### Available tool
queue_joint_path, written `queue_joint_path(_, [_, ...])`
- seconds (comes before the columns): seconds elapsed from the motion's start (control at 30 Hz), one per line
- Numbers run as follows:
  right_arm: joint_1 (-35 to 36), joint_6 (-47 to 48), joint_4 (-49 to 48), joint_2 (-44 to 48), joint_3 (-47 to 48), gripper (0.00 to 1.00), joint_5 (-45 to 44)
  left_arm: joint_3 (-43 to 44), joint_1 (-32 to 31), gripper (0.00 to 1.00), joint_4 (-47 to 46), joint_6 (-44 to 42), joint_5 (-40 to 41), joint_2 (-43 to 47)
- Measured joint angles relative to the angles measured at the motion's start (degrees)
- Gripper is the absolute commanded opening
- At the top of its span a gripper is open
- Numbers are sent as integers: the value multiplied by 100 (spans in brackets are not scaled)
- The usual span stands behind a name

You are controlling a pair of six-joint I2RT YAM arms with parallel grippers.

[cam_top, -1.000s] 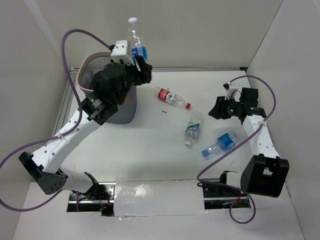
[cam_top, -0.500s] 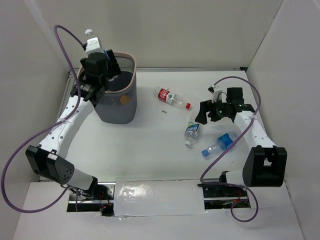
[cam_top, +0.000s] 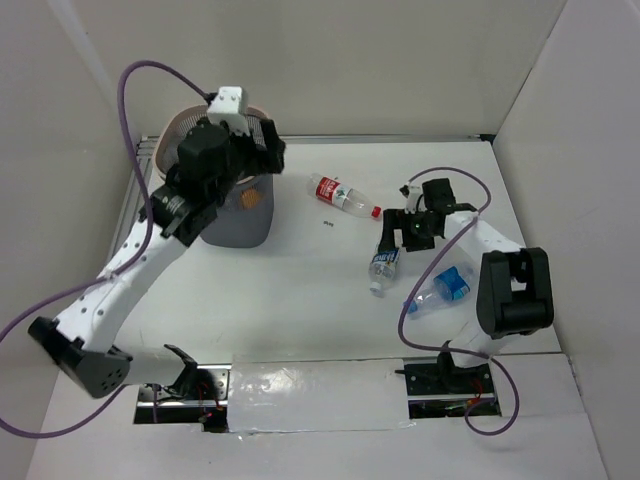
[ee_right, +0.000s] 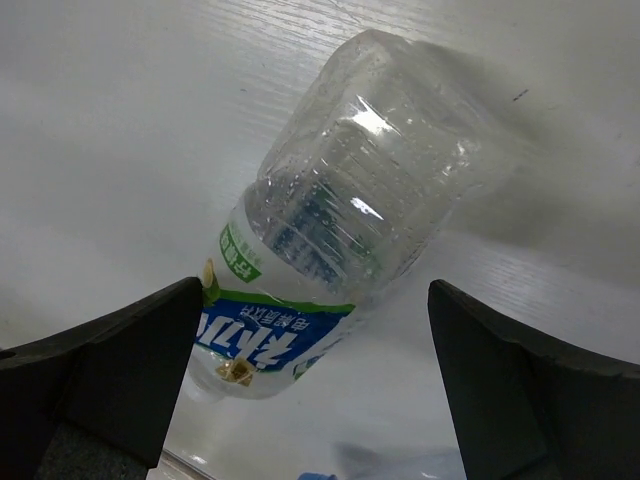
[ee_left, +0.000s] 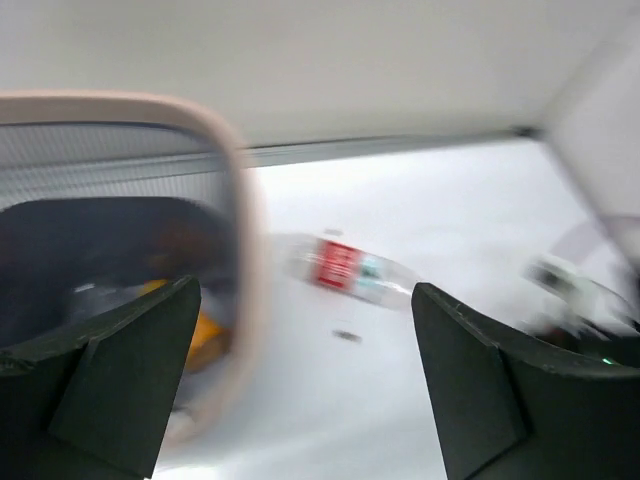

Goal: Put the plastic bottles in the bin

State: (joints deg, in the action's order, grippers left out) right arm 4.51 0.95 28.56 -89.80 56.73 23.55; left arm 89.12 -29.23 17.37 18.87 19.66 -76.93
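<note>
The bin (cam_top: 245,225), dark mesh with a pale rim (ee_left: 245,230), stands at the back left, largely covered by my left arm. My left gripper (cam_top: 270,152) hangs open and empty over the bin's right edge. In the left wrist view an orange bottle (ee_left: 205,335) lies inside the bin. Three plastic bottles lie on the table: a red-labelled one (cam_top: 340,193), a white-blue-labelled one (cam_top: 384,262) and a blue-labelled one (cam_top: 447,286). My right gripper (cam_top: 393,232) is open just above the white-blue bottle (ee_right: 340,250), which lies between its fingers (ee_right: 110,370), untouched.
White walls close the table in at the back and on both sides. A small dark speck (cam_top: 328,224) lies on the table below the red-labelled bottle. Purple cables loop off both arms.
My left gripper held a blue-labelled bottle above the bin; it has opened, the bottle is gone from it, and it has swung right. My right gripper opened and moved left onto the white-blue bottle.
</note>
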Motion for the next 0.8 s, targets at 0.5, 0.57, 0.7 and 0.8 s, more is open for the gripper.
queue_joint_path(0.5, [435, -739, -289, -756, 254, 63, -538, -3314, -3222, 100, -168, 398, 11, 1279])
queue_joint_path(0.57, [448, -728, -273, -800, 297, 51, -525, -3648, -3532, 100, -94, 658, 129, 1268])
queue_joint_path(0.7, [428, -496, -46, -839, 573, 33, -358, -3910, -3899, 100, -109, 1075, 258, 1174])
queue_joint_path(0.8, [343, -31, 476, -839, 1178, 25, 42, -4085, -4033, 100, -203, 1311, 302, 1078])
